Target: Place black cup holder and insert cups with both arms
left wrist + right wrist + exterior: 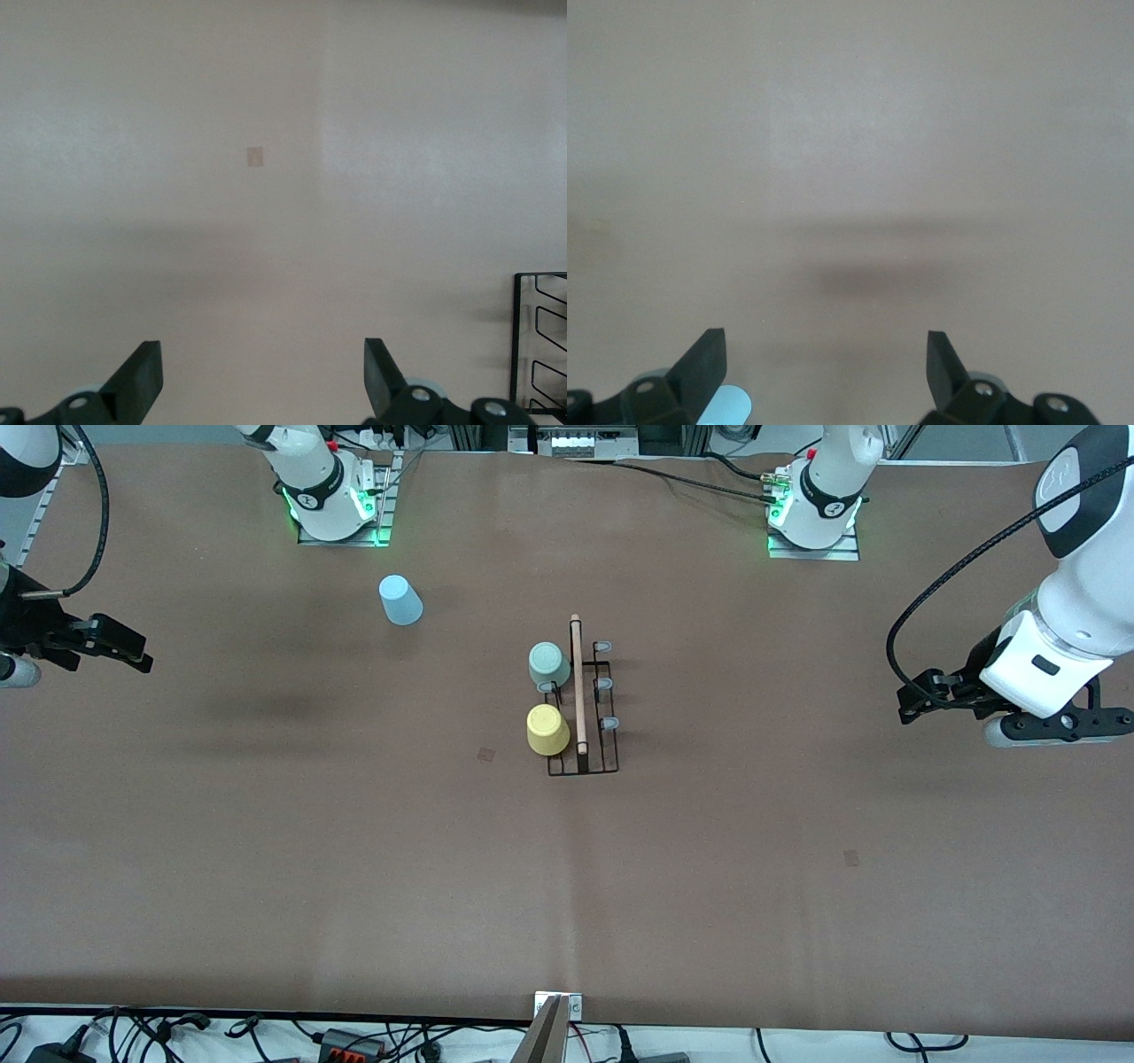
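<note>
Cup holder (582,708) stands mid-table, green cup (548,664) and yellow cup (547,730) on prongs. Blue cup (400,600) loose, at holder's 10 o'clock, likely next. My left gripper (263,376) and right gripper (826,367) hover at table ends, fingers spread, empty.

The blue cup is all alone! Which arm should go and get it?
Probably the right arm. The blue cup stands toward its end of the table, apart from the black cup holder. The right end effector is open; the left end effector waits, also open, toward the left arm's end.
</note>
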